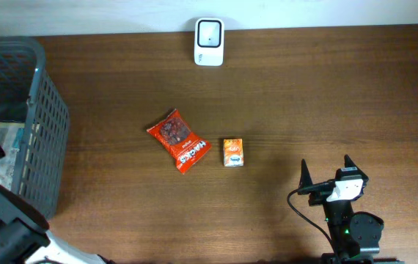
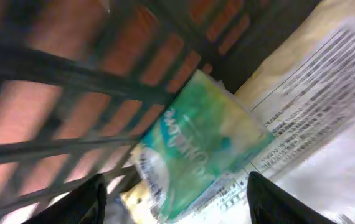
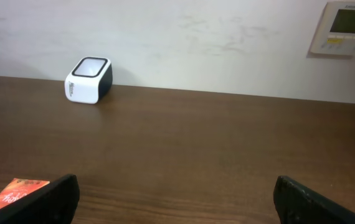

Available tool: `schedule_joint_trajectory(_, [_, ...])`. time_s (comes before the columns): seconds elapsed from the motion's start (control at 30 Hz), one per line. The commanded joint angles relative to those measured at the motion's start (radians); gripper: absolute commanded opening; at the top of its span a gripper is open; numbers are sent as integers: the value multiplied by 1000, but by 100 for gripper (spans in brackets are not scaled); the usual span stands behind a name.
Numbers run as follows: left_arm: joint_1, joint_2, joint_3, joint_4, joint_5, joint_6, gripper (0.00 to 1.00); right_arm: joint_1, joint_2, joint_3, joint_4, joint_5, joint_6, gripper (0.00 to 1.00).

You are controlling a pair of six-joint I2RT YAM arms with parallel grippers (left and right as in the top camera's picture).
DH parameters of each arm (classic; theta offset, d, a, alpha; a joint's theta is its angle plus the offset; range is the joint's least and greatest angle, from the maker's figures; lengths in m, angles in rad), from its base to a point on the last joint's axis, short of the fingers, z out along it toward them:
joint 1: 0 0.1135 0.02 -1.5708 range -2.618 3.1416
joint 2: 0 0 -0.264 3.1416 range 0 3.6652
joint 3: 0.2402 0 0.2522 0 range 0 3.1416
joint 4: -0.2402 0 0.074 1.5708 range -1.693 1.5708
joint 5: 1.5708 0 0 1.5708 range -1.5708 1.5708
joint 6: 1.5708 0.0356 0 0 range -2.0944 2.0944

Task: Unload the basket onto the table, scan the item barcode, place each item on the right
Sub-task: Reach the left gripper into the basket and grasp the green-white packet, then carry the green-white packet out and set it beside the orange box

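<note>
Left end effector (image 2: 174, 186) is inside the basket (image 2: 53, 74), jaws partway spread and straddling the green packet (image 2: 202, 143). Gap shows on one side, so not clamped. Printed pack (image 2: 327, 81) lies just beyond. Right end effector (image 3: 177, 199) wide, empty. Scanner (image 3: 88, 79) far ahead-left on desk (image 3: 227, 143), orange carton (image 3: 22, 190) close ahead-left.

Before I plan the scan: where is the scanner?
Overhead view: the white scanner sits at the table's far edge, near the middle, beyond the red snack bag and the orange box.
</note>
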Motion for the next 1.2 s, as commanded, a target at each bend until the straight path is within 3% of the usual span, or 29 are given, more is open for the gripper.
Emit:
schedule_joint_trajectory(0.0, [7, 76, -6, 2, -3, 16, 66, 6, -7, -7, -1, 5, 4, 99])
schedule_joint_trajectory(0.13, [7, 89, -6, 10, -3, 16, 42, 6, -7, -7, -1, 5, 4, 99])
schedule_joint_trajectory(0.23, [7, 89, -6, 27, -3, 16, 0, 6, -7, -7, -1, 5, 4, 99])
schedule_joint_trajectory(0.43, [-30, 55, 39, 32, 10, 15, 0, 6, -7, -7, -1, 5, 4, 99])
schedule_joint_trajectory(0.77, [-264, -208, 204, 32, 67, -14, 0, 6, -7, -7, -1, 5, 4, 98])
schedule_joint_trajectory(1.0, [-457, -466, 205, -11, 81, -314, 0, 6, -7, -7, -1, 5, 4, 99])
schedule_joint_trajectory(1.17, [-632, -505, 203, -227, 298, -434, 0, 6, -7, -7, -1, 5, 4, 98])
